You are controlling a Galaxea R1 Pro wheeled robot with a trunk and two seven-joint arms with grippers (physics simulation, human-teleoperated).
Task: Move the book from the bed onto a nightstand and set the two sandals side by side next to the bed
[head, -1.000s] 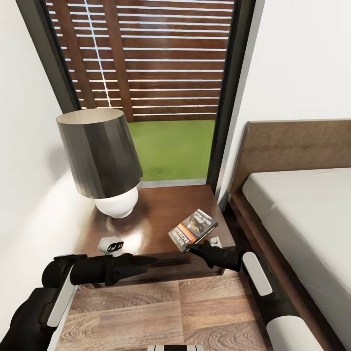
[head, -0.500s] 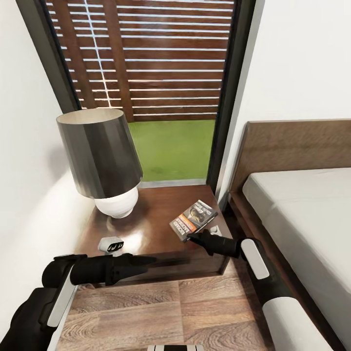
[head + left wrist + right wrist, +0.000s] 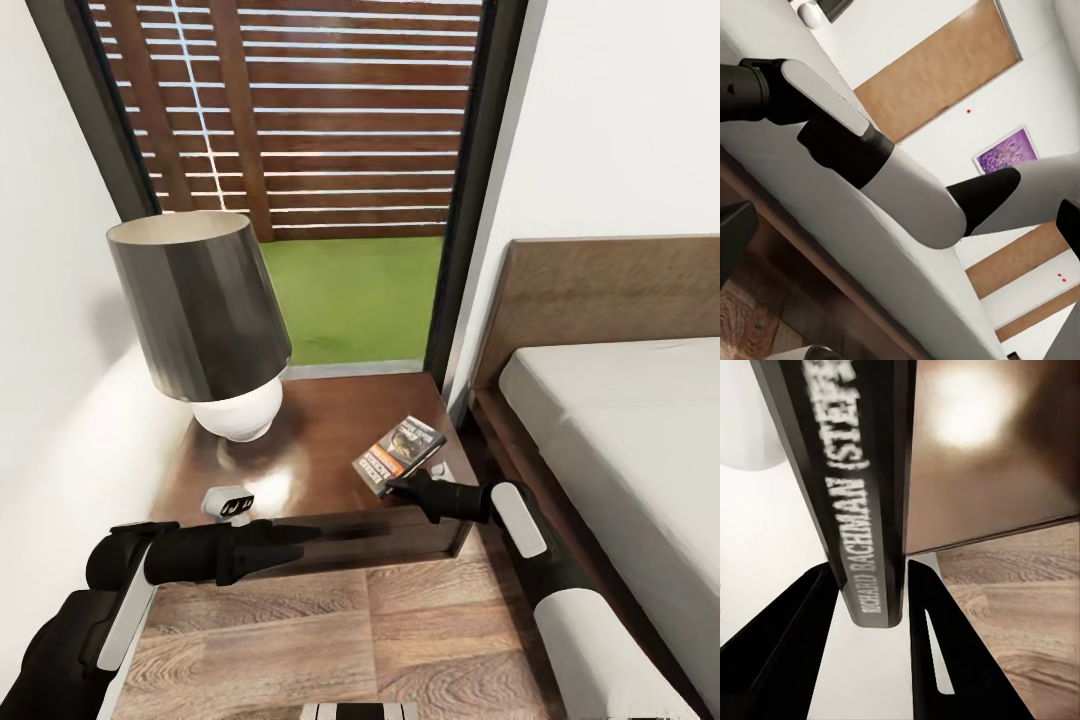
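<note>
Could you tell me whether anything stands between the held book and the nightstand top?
Nothing visible does. The right gripper holds the book over a bare part of the nightstand; the lamp and a small white object sit off to its left.

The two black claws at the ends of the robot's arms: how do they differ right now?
The right gripper pinches the book by its spine, over the dark wood nightstand; the left gripper holds nothing. The right one reaches over the nightstand's top near the bed; the left one hangs in front of the nightstand's front edge, below a small white gadget. The left one's fingers are spread wide apart. Both are black, on black and white arms.
</note>
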